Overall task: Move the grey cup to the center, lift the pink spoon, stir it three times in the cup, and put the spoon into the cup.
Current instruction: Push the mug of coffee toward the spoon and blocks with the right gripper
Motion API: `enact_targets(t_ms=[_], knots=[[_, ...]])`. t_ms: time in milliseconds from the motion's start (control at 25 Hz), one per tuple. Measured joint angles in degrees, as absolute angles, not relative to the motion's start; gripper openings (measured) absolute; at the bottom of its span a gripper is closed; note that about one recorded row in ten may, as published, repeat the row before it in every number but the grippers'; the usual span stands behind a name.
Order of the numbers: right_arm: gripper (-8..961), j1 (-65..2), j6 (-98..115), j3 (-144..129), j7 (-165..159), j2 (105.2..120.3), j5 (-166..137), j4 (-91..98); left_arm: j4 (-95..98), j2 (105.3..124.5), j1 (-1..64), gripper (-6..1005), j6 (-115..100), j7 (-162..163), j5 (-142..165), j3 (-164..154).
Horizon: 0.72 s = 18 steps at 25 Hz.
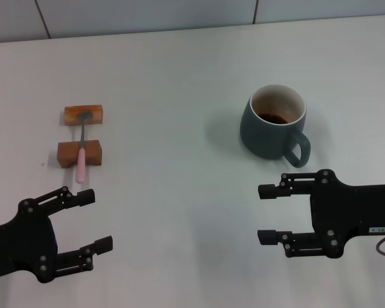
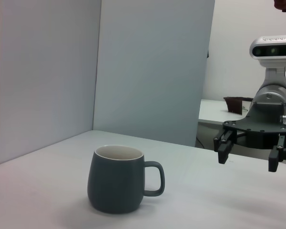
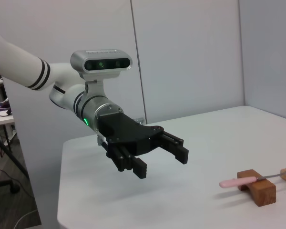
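The cup (image 1: 274,122) stands upright on the table (image 1: 179,212), right of centre, handle turned toward the near right (dark liquid shows inside). The spoon (image 1: 82,151) lies across two wooden blocks (image 1: 81,135) at the far left, pink handle pointing near. The right pincer (image 1: 264,214) hovers released just near of the cup. The left pincer (image 1: 95,220), also released, hovers near of the spoon.
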<state>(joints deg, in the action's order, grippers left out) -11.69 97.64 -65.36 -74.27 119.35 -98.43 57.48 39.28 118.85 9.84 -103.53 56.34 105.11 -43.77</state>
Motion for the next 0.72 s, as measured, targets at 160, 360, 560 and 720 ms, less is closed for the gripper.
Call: enact_targets(t_ms=[160, 360, 560, 720], knots=[[657, -11.69, 97.64, -65.39, -74.27, 119.35, -98.43, 57.43, 39.28, 118.83, 9.82, 815, -103.53, 56.34, 105.11, -43.77], [625, -11.67, 97.66, -65.37, -73.90, 119.37, -98.23, 57.41, 39.28, 118.82, 9.71, 816, -103.57, 56.34, 105.11, -43.93], [593, -11.06, 90.91, -61.50, -72.94, 119.31, -90.36, 56.24, 39.28, 118.82, 9.66, 815, -103.53, 56.33, 105.11, -43.94], [567, -11.35, 82.57, -56.60, -68.84, 119.43, -82.52, 50.84, 39.28, 118.82, 9.66, 815, -103.53, 56.34, 105.11, -43.97]])
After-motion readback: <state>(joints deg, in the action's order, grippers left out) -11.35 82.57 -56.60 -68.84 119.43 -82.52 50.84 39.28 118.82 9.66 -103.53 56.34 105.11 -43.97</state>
